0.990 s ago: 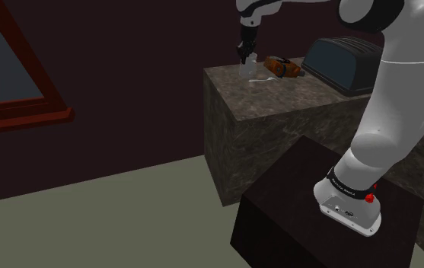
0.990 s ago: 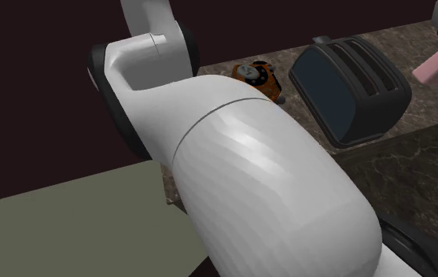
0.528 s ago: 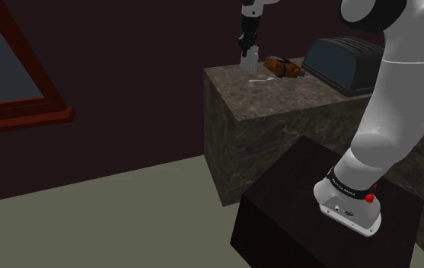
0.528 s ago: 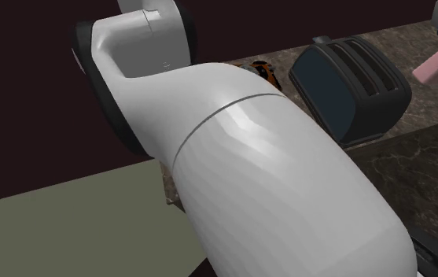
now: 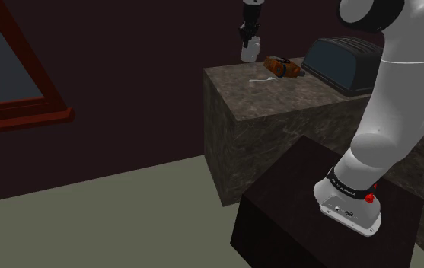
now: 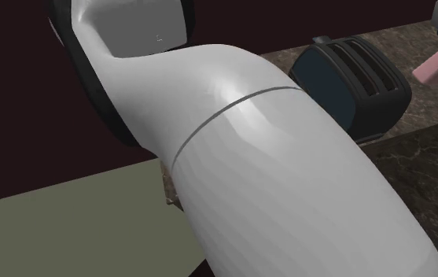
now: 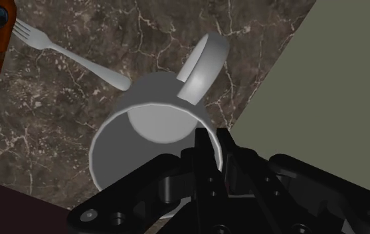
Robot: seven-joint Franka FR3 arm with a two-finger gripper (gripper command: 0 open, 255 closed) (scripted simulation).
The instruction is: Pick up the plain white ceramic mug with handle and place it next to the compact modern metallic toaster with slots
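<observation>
Gripper (image 7: pixel 214 145) narrow, pinching rim wall of white mug (image 7: pixel 151 133); mug hangs under hand, clear above counter (image 7: pixel 57 133). Risk: thin one-sided rim grip, mug may swing or slip during carry toward toaster (image 5: pixel 344 62).

No readable text, brand, number or sign anywhere. Only a line of faint pale lettering on the dark band (image 5: pixel 349 185) round the arm's base (image 5: pixel 352 204), well below the claw (image 5: pixel 249 42) and far from it, too small to make out.
</observation>
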